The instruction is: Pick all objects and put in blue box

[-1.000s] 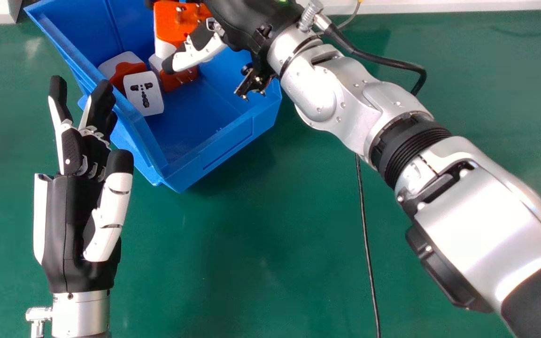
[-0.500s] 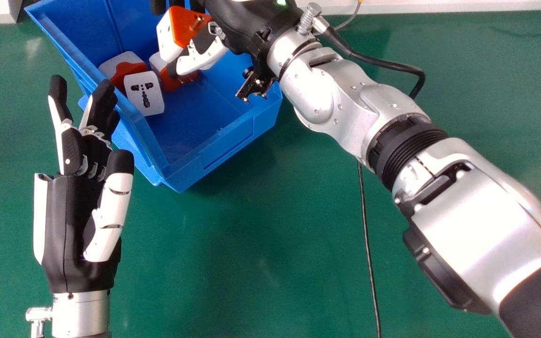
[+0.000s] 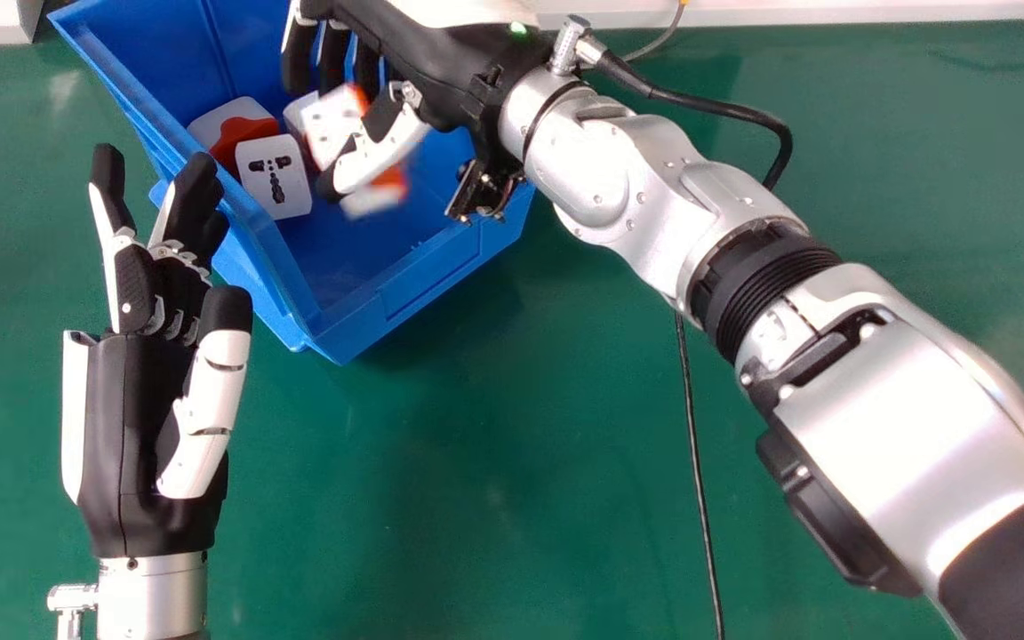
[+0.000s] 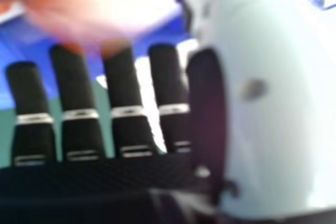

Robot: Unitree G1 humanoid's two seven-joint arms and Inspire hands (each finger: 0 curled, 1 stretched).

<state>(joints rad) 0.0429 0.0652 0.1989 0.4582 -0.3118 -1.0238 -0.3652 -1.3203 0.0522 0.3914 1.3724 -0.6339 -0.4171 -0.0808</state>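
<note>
The right hand (image 3: pixel 454 76) is just starting to open over the blue box (image 3: pixel 432 276), its fingers still partly closed. Blurred white-and-orange shapes, an upper one (image 3: pixel 332 129) and a lower one (image 3: pixel 374 197), lie beside its thumb within the box's outline; the upper is probably an adapter just being released. Possible faults: the thumb may catch a piece as the hand withdraws, dragging it toward the near wall; a dropped piece may bounce off those beneath; the wrist camera mount (image 3: pixel 479 191), close over the rim, may strike it. Count: one box; two clearly outlined adapters inside, a white-and-orange one (image 3: pixel 232 129) and a white-faced one (image 3: pixel 274 178); at least one more within the blurred shapes, exact number indeterminate. The left hand (image 3: pixel 152 418), open, is over the worktop (image 3: pixel 476 462), fingertips near the box's wall.
</note>
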